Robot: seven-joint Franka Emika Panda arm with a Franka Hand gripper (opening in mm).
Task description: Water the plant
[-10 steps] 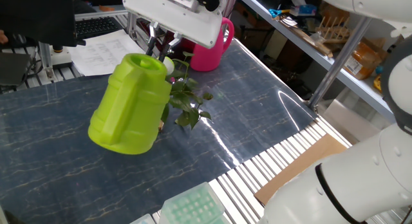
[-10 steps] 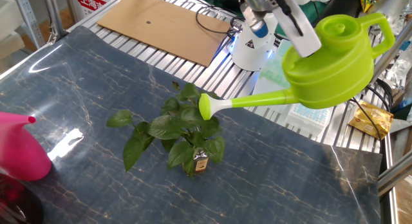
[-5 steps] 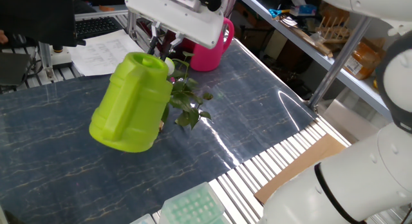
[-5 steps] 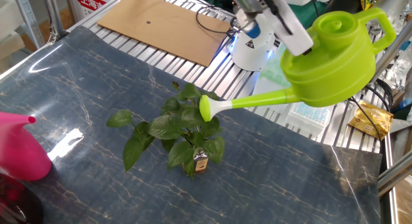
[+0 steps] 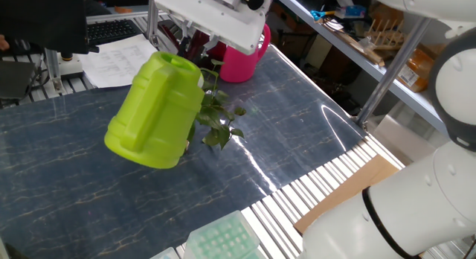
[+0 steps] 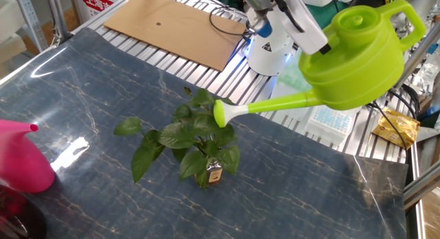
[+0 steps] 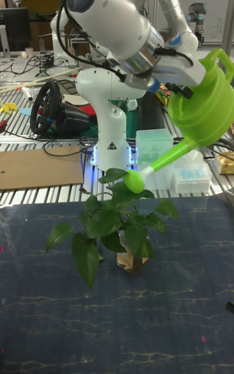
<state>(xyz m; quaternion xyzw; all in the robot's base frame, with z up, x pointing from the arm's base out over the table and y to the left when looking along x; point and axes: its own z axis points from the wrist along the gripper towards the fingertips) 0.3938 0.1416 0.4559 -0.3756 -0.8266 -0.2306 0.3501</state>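
The plant [image 6: 189, 138] stands mid-table, dark green leaves on thin stems in a tiny glass bottle [image 6: 214, 174] with a red-yellow label; it also shows behind the can [image 5: 217, 119] and in front of the robot base [image 7: 116, 223]. A lime green watering can [image 6: 357, 57] hangs in the air, tipped spout-down. Its round spout head [image 6: 221, 114] sits just over the top leaves. My gripper [image 5: 184, 49] is shut on the can's upper rim, and the can body [image 5: 156, 110] partly hides the fingers. No water is visible.
A pink watering can [image 5: 242, 58] stands at the far table edge beyond the plant. A cardboard sheet [image 6: 179, 26] lies on the slatted bench, near the arm's white base [image 6: 271, 50]. Clear boxes of green tips [image 7: 156, 153] sit beside the base.
The can's body has risen a little with my gripper and tipped further forward. Its spout head stays over the plant's top leaves. The plant has not moved.
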